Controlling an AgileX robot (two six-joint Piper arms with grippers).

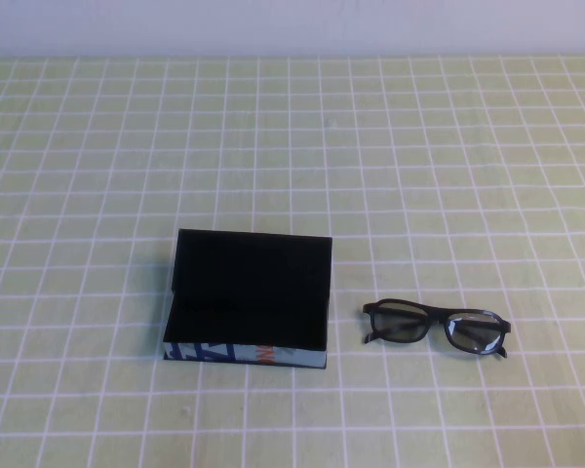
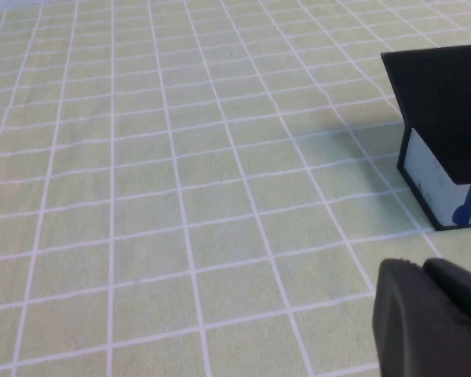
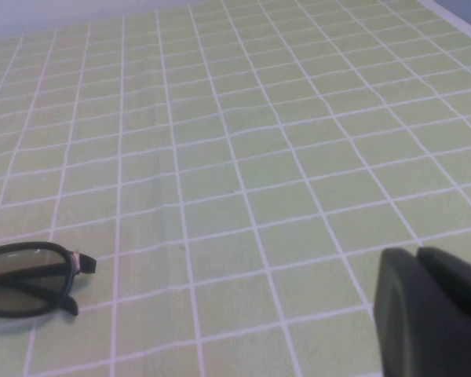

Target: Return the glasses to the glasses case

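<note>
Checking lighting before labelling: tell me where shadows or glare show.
High view: even light, the glasses case interior pure black, faint sheen on the glasses lenses. Left wrist view: soft shadow beside the case; left gripper blurred. Right wrist view: right gripper blurred.

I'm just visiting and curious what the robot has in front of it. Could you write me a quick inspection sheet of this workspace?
Surface: table covered with a pale green cloth with a white grid.
Job's things: glasses case stands open, lid raised, black inside with nothing in it; glasses lie on the cloth to its right, apart from it, arms folded.
Clutter: nothing seen.
Grippers: left gripper hovers low over the cloth near the case's left end; right gripper hovers low to the right of the glasses; neither holds anything.
Cables: nothing seen.
Surroundings: a plain pale wall behind the table.
</note>
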